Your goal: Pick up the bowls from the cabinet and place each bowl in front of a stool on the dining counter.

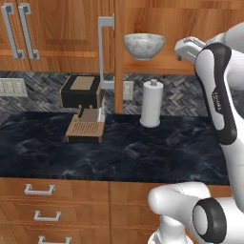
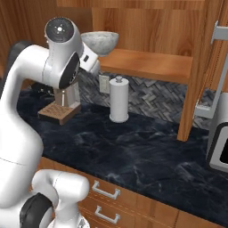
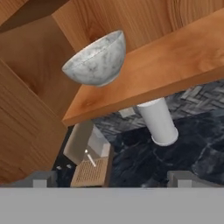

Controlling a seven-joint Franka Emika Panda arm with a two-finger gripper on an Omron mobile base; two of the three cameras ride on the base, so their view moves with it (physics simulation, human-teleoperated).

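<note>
The speckled grey-white bowl point(image 1: 144, 45) stands on the cabinet shelf point(image 1: 157, 66), at the shelf's left end beside the cabinet's inner side wall; it sits upright, mouth to the ceiling, foot flat on the wood; being round it has no long axis to report, only its vertical one, which stands plumb in both base views; in the hand view it appears tilted, which follows from the roll of the camera. The cabinet door point(image 1: 106, 52) stands swung open, seen edge-on with its silver bar handle to the left of the bowl.

The gripper point(image 3: 111, 178) is spread wide, its two finger tips point(image 3: 39, 179) well apart at the foot of the hand view; nothing lies between them and nothing is held; it is directed forward and slantwise down, toward the top face and front edge of the shelf, clear of both. In the left base view the hand point(image 1: 189, 49) hangs just to the right of the bowl at shelf height; in the right base view the arm's wrist and hand cover part of the bowl point(image 2: 100, 42).

Below the shelf, on the black veined counter point(image 1: 143, 152): a white paper-towel roll point(image 1: 151, 103) upright, beneath the shelf; a coffee machine point(image 1: 83, 108) with a wooden drip tray to the left of it; wooden drawers with silver handles under the counter front; a grey herringbone tile backsplash behind.
</note>
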